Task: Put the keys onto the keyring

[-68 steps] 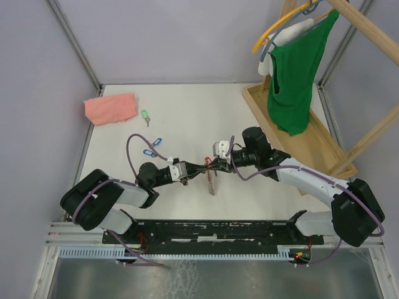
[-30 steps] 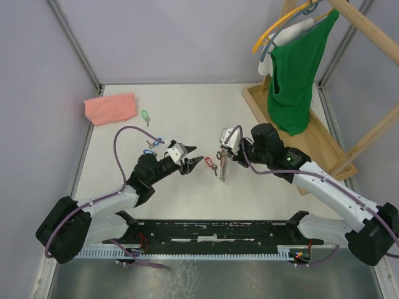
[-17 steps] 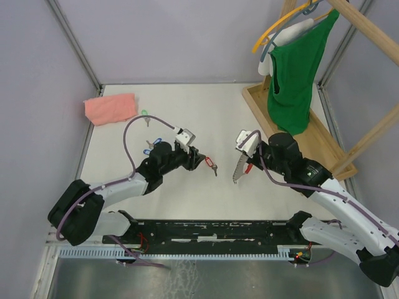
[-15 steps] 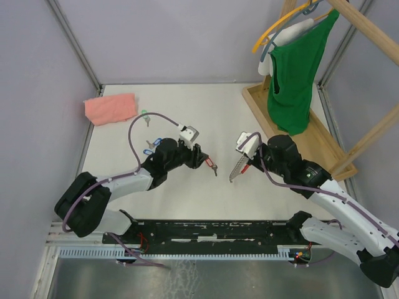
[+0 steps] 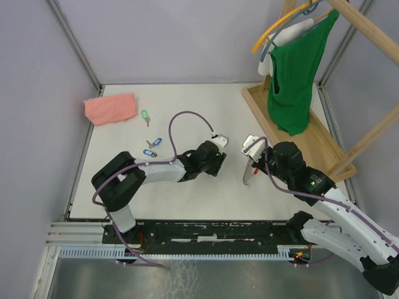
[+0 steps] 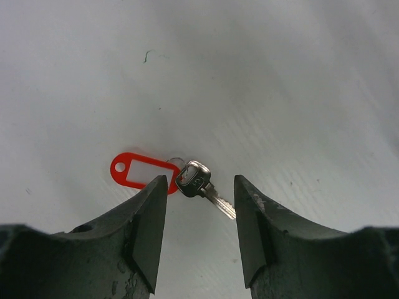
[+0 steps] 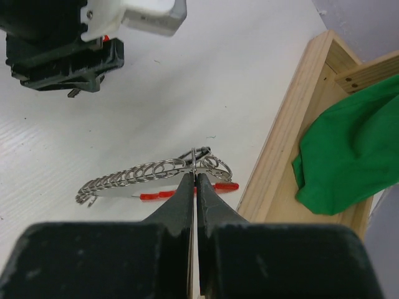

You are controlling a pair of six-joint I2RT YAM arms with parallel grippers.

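A silver key [image 6: 202,185] with a red tag [image 6: 143,172] lies flat on the white table. My left gripper [image 6: 201,187] hovers open just above it, one finger on each side, touching nothing. In the top view the left gripper [image 5: 215,161] hides that key. My right gripper [image 7: 195,177] is shut on one loop of the keyring [image 7: 149,174], a grey strip of loops with a red band, held off the table [image 5: 247,171]. Two blue-tagged keys [image 5: 153,147] and a green-tagged key [image 5: 145,116] lie at the left.
A pink folded cloth [image 5: 110,108] lies at the back left. A wooden tray [image 5: 305,143] with a rack, a green garment [image 5: 293,75] and hangers stands on the right. The left gripper's body [image 7: 62,50] shows close to the keyring.
The left arm has swung right and its gripper now stands over the red-tagged key on the table. The right gripper has carried the keyring a little to the right.
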